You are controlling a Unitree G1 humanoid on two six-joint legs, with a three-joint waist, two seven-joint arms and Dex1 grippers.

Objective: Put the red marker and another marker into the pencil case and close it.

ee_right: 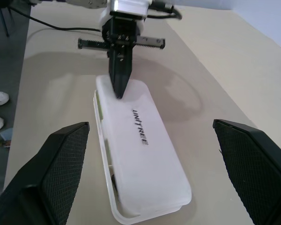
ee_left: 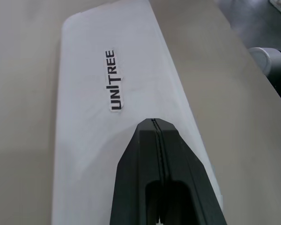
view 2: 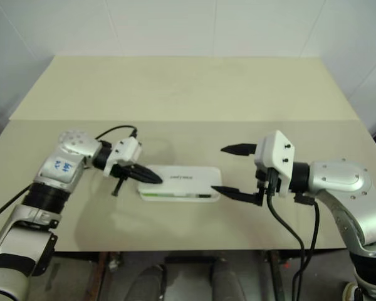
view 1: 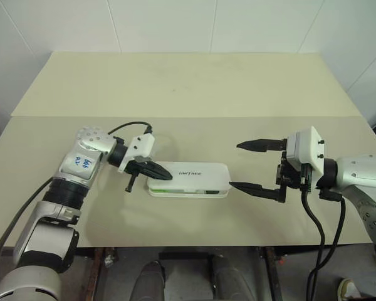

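Left end effector point(view 1: 165, 175) atop lidded white pencil case point(view 1: 194, 177)

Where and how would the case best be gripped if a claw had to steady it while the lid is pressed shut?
Probably across the short width at the free end nearest the right claw, coming in along the table from that side. The case lies flat and long, the shut left claw sits on the lid's other end, and the right claw is open wide and already faces that end.
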